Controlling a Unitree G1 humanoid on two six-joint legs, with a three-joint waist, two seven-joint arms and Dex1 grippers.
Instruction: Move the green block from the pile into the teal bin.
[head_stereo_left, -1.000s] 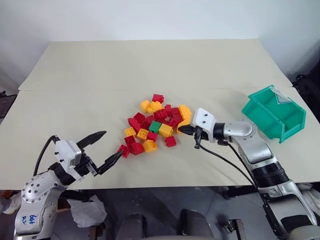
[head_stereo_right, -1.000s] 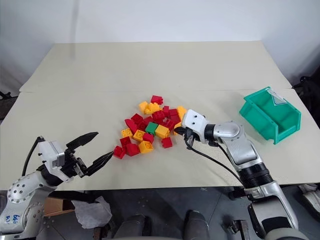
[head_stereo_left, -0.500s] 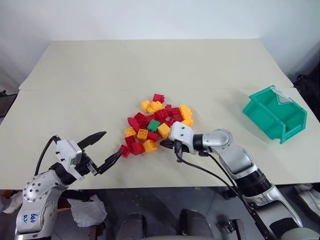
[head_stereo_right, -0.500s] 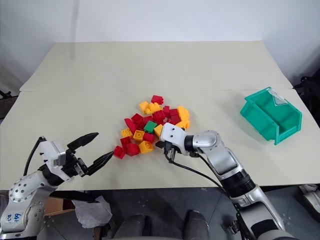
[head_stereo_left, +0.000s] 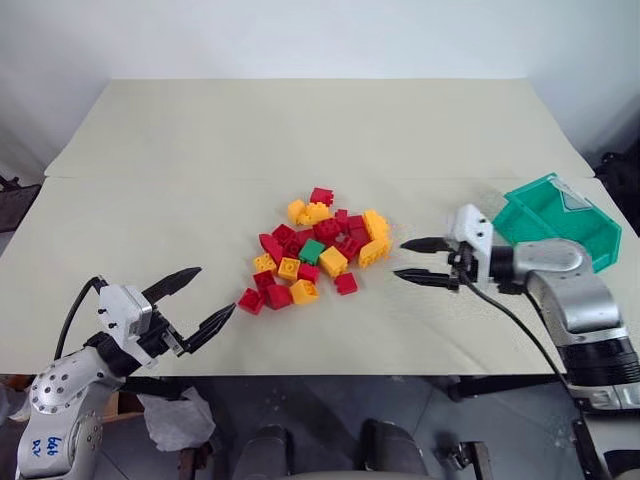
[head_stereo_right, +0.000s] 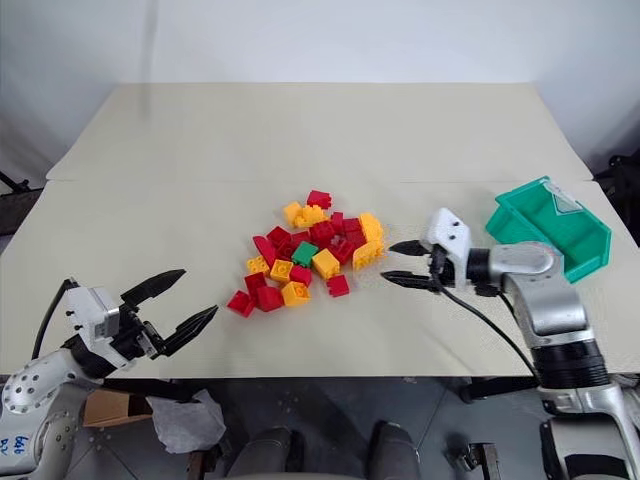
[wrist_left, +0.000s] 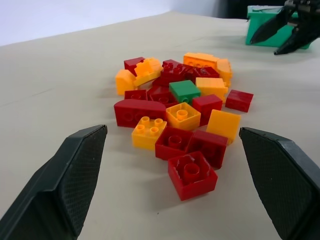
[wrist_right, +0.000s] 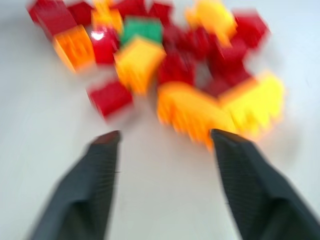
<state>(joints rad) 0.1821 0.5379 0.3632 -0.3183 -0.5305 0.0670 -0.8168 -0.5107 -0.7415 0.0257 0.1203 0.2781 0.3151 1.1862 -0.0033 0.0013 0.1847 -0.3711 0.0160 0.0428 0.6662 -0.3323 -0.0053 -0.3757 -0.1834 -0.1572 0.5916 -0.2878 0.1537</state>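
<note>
The green block (head_stereo_left: 312, 251) lies among red and yellow-orange bricks near the middle of the pile (head_stereo_left: 325, 228), at the table's centre. The teal bin (head_stereo_left: 560, 215) stands at the table's right edge. My right gripper (head_stereo_left: 400, 259) hangs open and empty between the pile and the bin, pointing at the pile's right side a short gap away. In the right wrist view the green block (wrist_right: 141, 30) sits at the far side of the pile, beyond the spread fingers (wrist_right: 95, 185). My left gripper (head_stereo_left: 215, 289) is open near the front left edge, just short of the pile's nearest red brick (head_stereo_left: 250, 300).
A seam (head_stereo_left: 200, 179) runs across the cream table behind the pile. The left wrist view shows the right gripper (wrist_left: 278, 31) in front of the bin (wrist_left: 260, 20). Bare tabletop surrounds the pile on every side.
My right gripper was shut against the pile's right and near side; it has drawn back to the right toward the bin and opened. The left gripper has hardly moved.
</note>
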